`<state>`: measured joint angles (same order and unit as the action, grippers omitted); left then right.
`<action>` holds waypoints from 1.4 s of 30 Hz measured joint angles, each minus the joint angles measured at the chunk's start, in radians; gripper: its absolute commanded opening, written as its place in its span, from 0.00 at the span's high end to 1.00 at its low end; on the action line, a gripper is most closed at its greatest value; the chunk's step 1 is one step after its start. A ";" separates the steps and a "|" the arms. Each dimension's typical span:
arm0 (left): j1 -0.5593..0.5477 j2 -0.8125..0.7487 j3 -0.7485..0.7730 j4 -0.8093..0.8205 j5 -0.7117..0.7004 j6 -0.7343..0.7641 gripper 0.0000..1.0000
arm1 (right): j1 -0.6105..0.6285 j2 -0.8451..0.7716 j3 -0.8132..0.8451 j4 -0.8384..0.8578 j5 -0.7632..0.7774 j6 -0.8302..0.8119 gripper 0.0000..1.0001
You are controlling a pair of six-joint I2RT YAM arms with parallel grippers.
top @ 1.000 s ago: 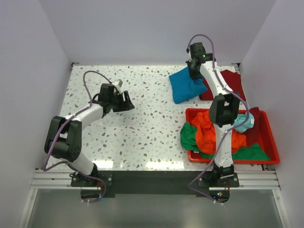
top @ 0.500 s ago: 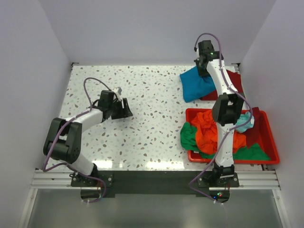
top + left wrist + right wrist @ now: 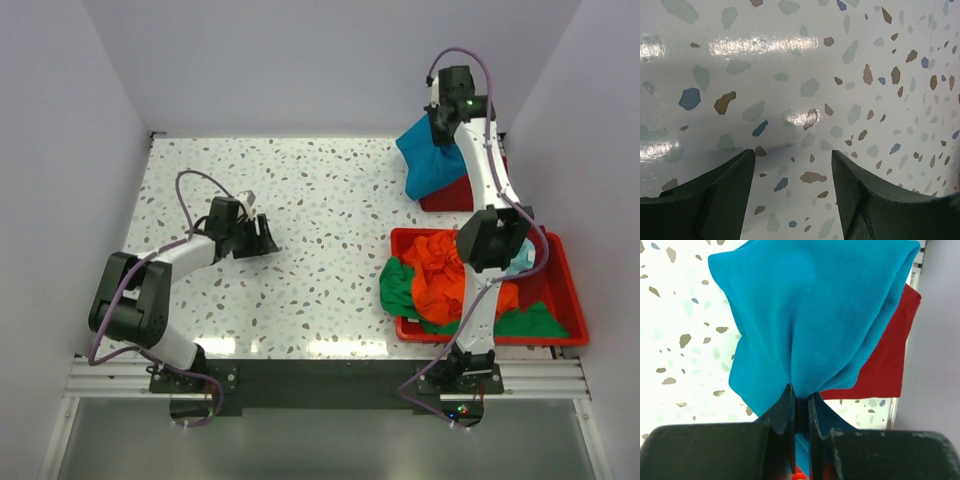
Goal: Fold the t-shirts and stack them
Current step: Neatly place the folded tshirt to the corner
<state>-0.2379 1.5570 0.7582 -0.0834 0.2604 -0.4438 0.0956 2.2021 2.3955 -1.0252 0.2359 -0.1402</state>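
**Blue shirt held over the red one**

From above, we see the right pincer [image 3: 446,128] clamped on the teal-blue shirt [image 3: 432,162]. The shirt is lifted at the far right corner of the desk [image 3: 330,200], partly over the dark red shirt [image 3: 458,194] lying flat there. We judge that this is where the stack goes. An orange shirt [image 3: 440,272] and a green shirt [image 3: 395,290] wait in the red bin [image 3: 572,300]. The left pincer [image 3: 266,240] sits well apart at mid-desk.

Its wrist view shows the jaws spread over bare speckled desk, holding nothing.

The right wrist view shows the jaws pinching a bunched fold of the blue cloth so it hangs free, with the red shirt beyond it.
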 measured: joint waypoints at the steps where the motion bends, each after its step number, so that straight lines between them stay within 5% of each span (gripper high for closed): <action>1: 0.000 -0.005 -0.005 0.000 0.000 0.000 0.32 | -0.005 -0.011 0.000 0.000 -0.004 0.000 1.00; 42: 0.000 -0.034 -0.037 0.007 0.003 -0.001 0.32 | -0.095 -0.023 -0.006 0.002 -0.183 0.041 1.00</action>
<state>-0.2379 1.5227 0.7216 -0.0761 0.2638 -0.4446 0.0010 2.1796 2.3890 -1.0237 0.0525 -0.0990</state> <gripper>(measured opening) 0.676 0.067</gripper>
